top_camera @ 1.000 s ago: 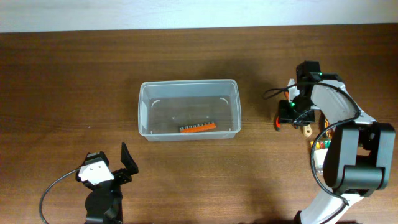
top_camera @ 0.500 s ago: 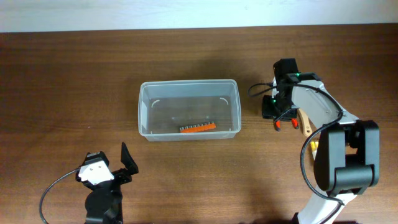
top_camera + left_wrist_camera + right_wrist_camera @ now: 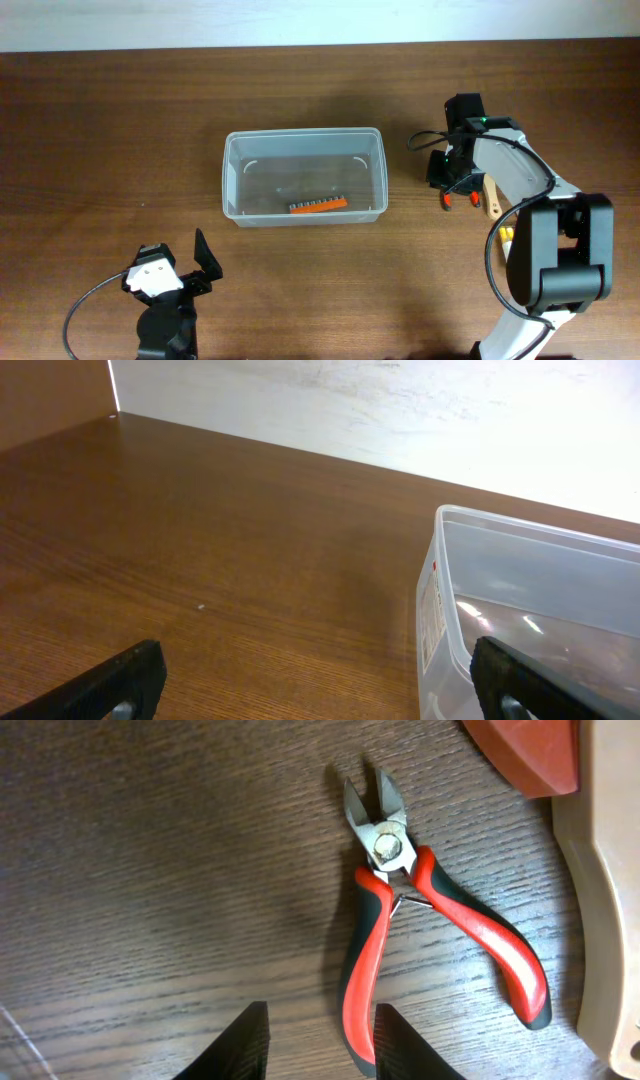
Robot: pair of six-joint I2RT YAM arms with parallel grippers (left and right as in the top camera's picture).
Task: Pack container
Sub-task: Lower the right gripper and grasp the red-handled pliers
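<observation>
**A:** Which way does the large, clear, translucent plastic rectangular tub [image 3: 300, 133] lie?

**B:** It sits mouth up near the middle of the dark brown wooden counter [image 3: 110, 130]. Its long axis runs left to right, parallel to the counter's far edge.

**A:** What does it look like?

**B:** It has rounded corners, a raised rim and cloudy walls that you can see the wood through. A slim orange strip of small metal bits [image 3: 318, 205] lies inside, near the front wall and roughly along the long axis. The left wrist view shows a small printed label [image 3: 432, 610] on the short left wall.

**A:** What is around it?

**B:** To the right, just beyond the short right wall, red-and-black-handled cutting pliers [image 3: 420, 920] lie flat on the wood. Beside them are a pale tan handle [image 3: 491, 195] and an orange-red piece [image 3: 530, 750] that is cut off by the edge of the view. Nothing stands over the tub's mouth.

**A:** And the pincers?

**B:** The right pincer [image 3: 320, 1040] hangs over the pliers, clear of the tub, with its fingers parted narrowly. The end of one red handle shows in the gap beside the right finger [image 3: 405, 1045]. I cannot tell whether they touch. The left pincer [image 3: 315, 660] is spread wide and holds nothing. It is high at the front left, well apart from the tub and facing its left end.
</observation>
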